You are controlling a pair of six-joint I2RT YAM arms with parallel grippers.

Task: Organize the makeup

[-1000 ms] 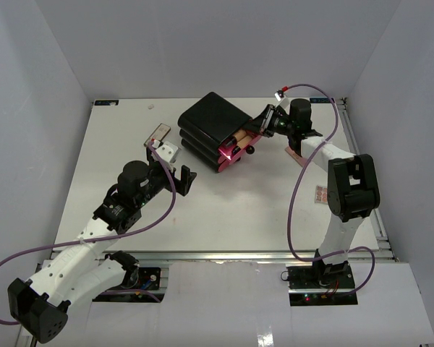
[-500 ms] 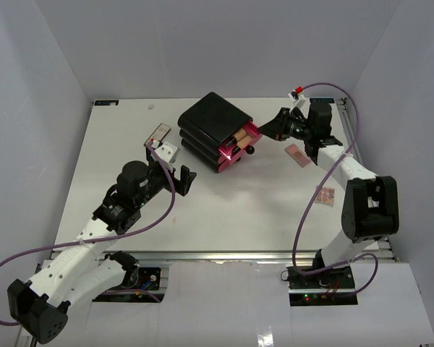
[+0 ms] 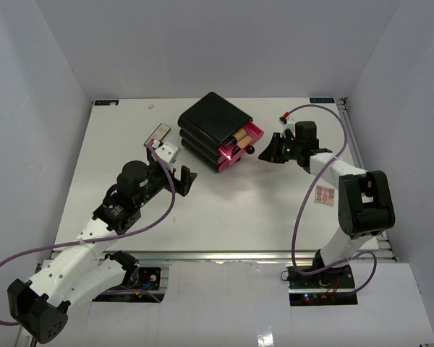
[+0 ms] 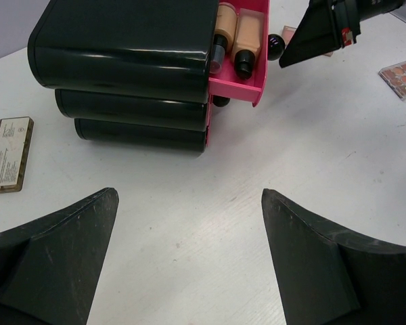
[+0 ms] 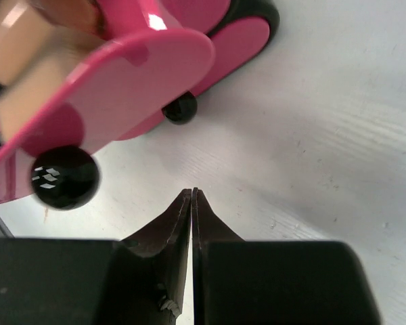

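Trouble could start with the slim tan-and-silver case point(image 3: 159, 133), which lies flat on the table point(image 3: 224, 210) just left of the black box point(image 3: 213, 119) and is not put away yet. The left gripper point(image 4: 189, 194) hangs in front of the box with its fingers spread wide and nothing in them. If it goes for the case, I think it may bump the box and push it round, because the case is so close to it. A flat case is also hard to pinch up off a table. On the right side of the box the top pink drawer point(image 3: 240, 141) sticks out, and two beige foundation bottles point(image 4: 231, 30) lie inside it. The round black knob point(image 5: 64, 177) sits on the drawer's front. The right gripper point(image 5: 191, 193) is just right of the box, near that knob, pinched tight with nothing between its fingers. If it pushes to one side of the knob, the drawer could jam or the whole box could slide away. If the drawer gets shut now, the pink palette point(image 3: 324, 194), well to the right of the box, is left out.
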